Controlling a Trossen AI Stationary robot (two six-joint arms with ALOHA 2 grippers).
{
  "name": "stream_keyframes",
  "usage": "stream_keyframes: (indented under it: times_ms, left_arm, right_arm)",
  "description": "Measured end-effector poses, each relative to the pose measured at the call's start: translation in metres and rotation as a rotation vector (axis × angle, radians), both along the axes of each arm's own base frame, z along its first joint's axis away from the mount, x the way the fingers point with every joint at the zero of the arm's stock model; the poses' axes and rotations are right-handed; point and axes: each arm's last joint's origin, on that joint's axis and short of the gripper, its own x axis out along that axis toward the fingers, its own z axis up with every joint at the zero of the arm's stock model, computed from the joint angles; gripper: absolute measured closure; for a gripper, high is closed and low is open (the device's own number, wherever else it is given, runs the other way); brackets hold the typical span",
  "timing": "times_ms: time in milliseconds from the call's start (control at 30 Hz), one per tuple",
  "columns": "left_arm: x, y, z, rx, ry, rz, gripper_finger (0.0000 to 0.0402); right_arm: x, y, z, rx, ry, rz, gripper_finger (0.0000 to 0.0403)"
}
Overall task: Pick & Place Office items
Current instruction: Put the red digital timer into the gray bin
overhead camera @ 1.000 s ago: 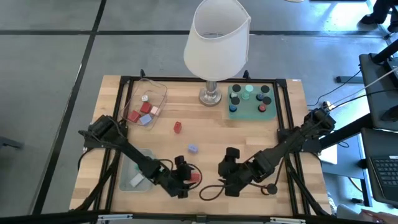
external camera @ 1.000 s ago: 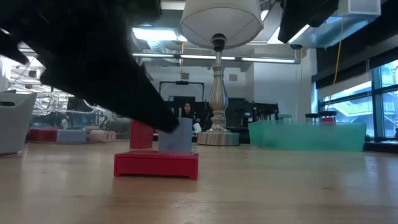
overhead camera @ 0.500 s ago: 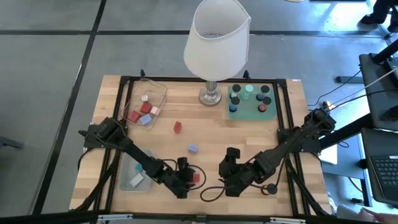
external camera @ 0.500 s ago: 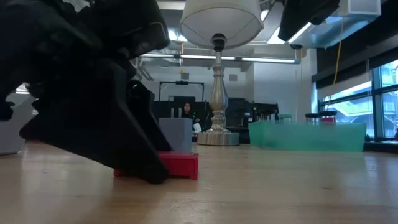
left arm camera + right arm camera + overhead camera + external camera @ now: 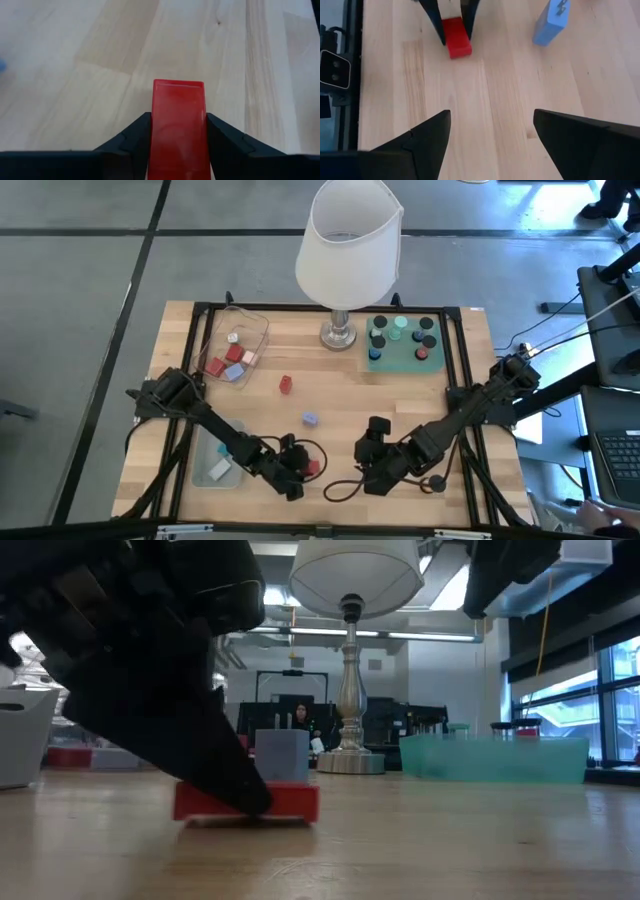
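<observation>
A flat red block [image 5: 178,120] lies on the wood near the table's front middle, and my left gripper [image 5: 178,131] is shut on it; in the high view this gripper [image 5: 300,468] reaches in from the left. My right gripper [image 5: 375,465] hangs open above the table just right of it, with nothing between its fingers [image 5: 492,120]. Its wrist view shows the red block [image 5: 456,44] farther off. A lavender block [image 5: 310,419] and a small red block [image 5: 285,384] stand loose on the table behind. My left gripper pinches the red block's two long sides [image 5: 156,131] between its two fingers, at the end nearest the gripper. The fingers slant down from the table's left and lie along the block. The block lies flat at table level [image 5: 290,802].
A clear tray [image 5: 250,330] with several blocks sits at the back left, a green mat [image 5: 403,360] with round caps at the back right, and the lamp [image 5: 347,250] between them. A grey-blue bin [image 5: 222,452] is at the front left. A black cable [image 5: 345,488] lies near the front.
My left gripper has sunk a little over the red block, rolled about its own line, and shut on the block's sides. The block has stayed on the table. My right gripper has kept open.
</observation>
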Motion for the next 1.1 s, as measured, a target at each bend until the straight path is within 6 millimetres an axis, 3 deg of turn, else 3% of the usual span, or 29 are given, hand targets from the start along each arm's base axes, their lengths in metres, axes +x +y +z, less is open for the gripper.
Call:
stream_keyframes:
  times_ms: [67,267,433,600,833,1100]
  left_arm:
    - [-0.001,0.001,0.009,-0.002,-0.023,0.013,0.0252]
    - [-0.015,0.003,0.062,-0.026,-0.118,0.035,0.0252]
    - [-0.051,0.0,0.105,-0.072,-0.111,0.035,0.0252]
    - [-0.1,0.0,0.131,-0.206,-0.019,0.138,0.0252]
    - [-0.155,-0.01,0.12,-0.365,0.25,0.376,0.0252]
    - [-0.176,-0.017,0.076,-0.294,0.454,0.54,0.0249]
  right_arm:
    - [-0.001,0.0,0.0,0.002,0.007,-0.01,0.0115]
    - [-0.009,0.002,-0.003,-0.008,0.05,-0.035,0.0115]
    - [-0.021,0.003,-0.006,-0.02,0.121,-0.079,0.0115]
    - [-0.037,0.006,-0.009,-0.019,0.215,-0.148,0.0115]
    - [-0.052,0.013,-0.009,-0.029,0.247,-0.202,0.0115]
    - [-0.055,0.017,-0.009,-0.048,0.226,-0.191,0.0115]
